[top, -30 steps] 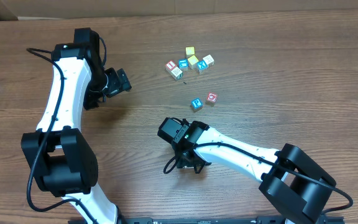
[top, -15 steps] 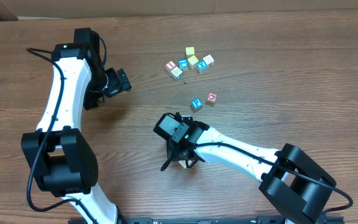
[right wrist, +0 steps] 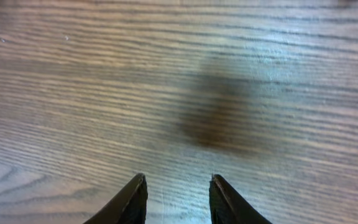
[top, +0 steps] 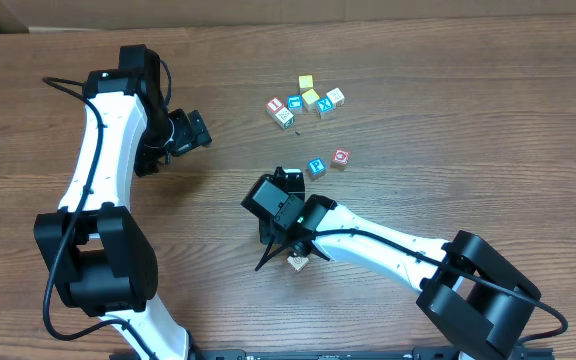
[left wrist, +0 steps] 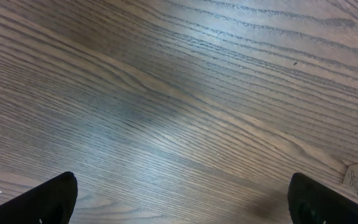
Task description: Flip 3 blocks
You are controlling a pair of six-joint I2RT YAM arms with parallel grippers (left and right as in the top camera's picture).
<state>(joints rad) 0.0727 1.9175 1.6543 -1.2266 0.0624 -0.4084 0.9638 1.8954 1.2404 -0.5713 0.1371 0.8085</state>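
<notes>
Where the blocks lay: the pale block [top: 297, 262] sat alone on the wooden table [top: 448, 130], just beside the right arm's wrist and not between any fingers. The teal-letter block [top: 316, 167] and the red-ring block [top: 340, 157] sat near each other, not touching, farther up the table.
Other cubes: a cluster [top: 306, 100] of yellow-faced, blue-X and other lettered cubes stood beyond that pair, well apart from the pale block.
Right gripper [right wrist: 178, 186]: the fingers were partly parted with a narrow gap and held nothing. Its wrist view showed only bare wood grain and a dark shadow.
Why so narrow: probably because the cubes were tiny and a small gap was enough to pinch one.
Right arm's pose: its black wrist end stood near the teal-letter block, which suggested that cube was the target in hand.
Left gripper [top: 198, 130]: the fingers were spread as wide as they go and empty, over bare wood to the left of the cluster. Only part of one cluster cube showed at the edge of its wrist view.
Why parked there: likely to stay out of the right arm's way.
Pale block's upturned face: too small to tell.
Next move, judged: line the gap up squarely over one cube.
Risk: a light cube could skid away or knock its neighbour.
</notes>
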